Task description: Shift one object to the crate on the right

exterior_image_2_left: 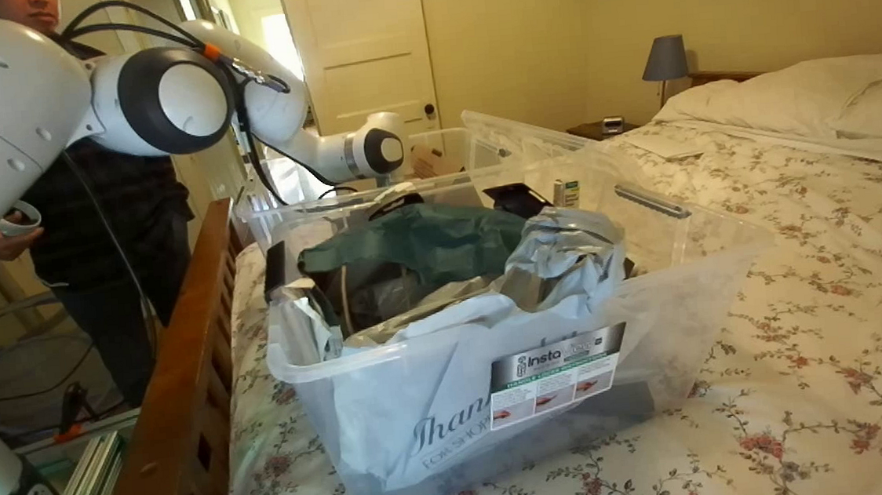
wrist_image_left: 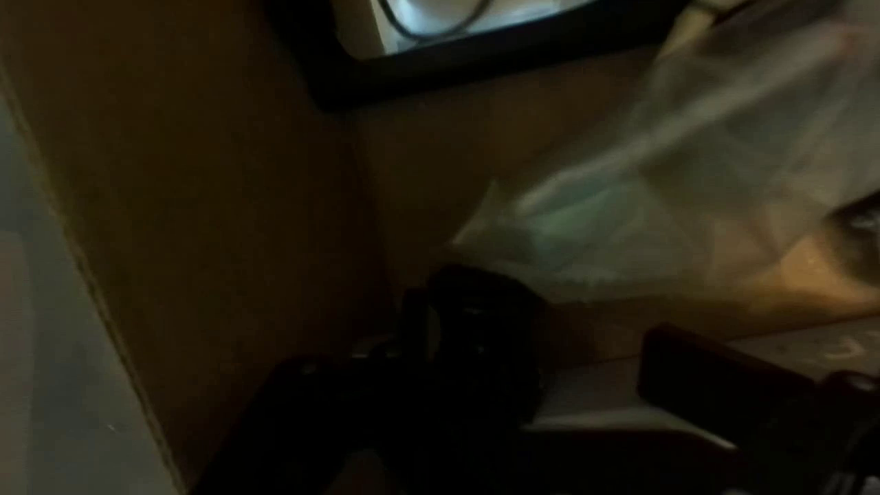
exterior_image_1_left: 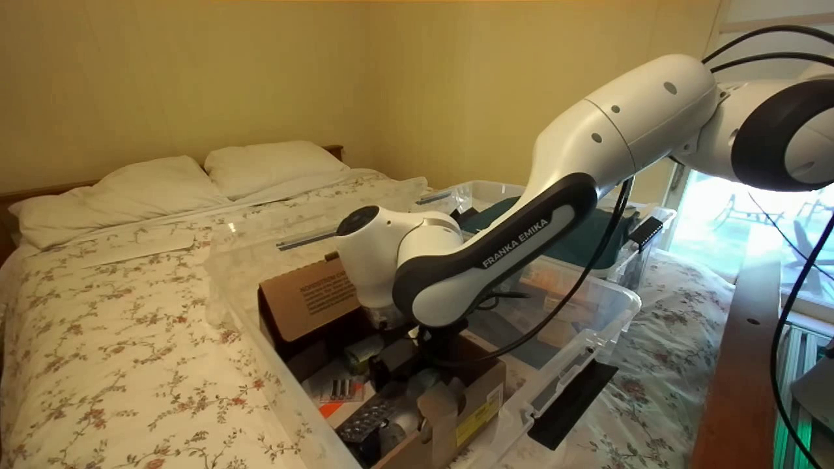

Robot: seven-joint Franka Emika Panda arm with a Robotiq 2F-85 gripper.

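Note:
My gripper (wrist_image_left: 540,337) reaches down inside the brown cardboard box (exterior_image_1_left: 313,296), near one of its corners. Both exterior views leave its fingers hidden. In the dark wrist view the jaws stand apart; a black object (wrist_image_left: 481,344) lies beside the left finger, with a gap between it and the right finger (wrist_image_left: 701,385). What that object is, I cannot tell. The crate, a clear plastic tub (exterior_image_2_left: 375,356), holds a dark green bag (exterior_image_2_left: 425,241) and grey-white plastic bags (exterior_image_2_left: 567,245).
A second clear tub (exterior_image_1_left: 616,306) surrounds the cardboard box. Crumpled clear plastic (wrist_image_left: 619,227) lies near the jaws. Several small items, including a pack (exterior_image_1_left: 342,389), fill the box. A wooden bed rail (exterior_image_2_left: 176,378) runs alongside; a person (exterior_image_2_left: 109,226) stands behind it.

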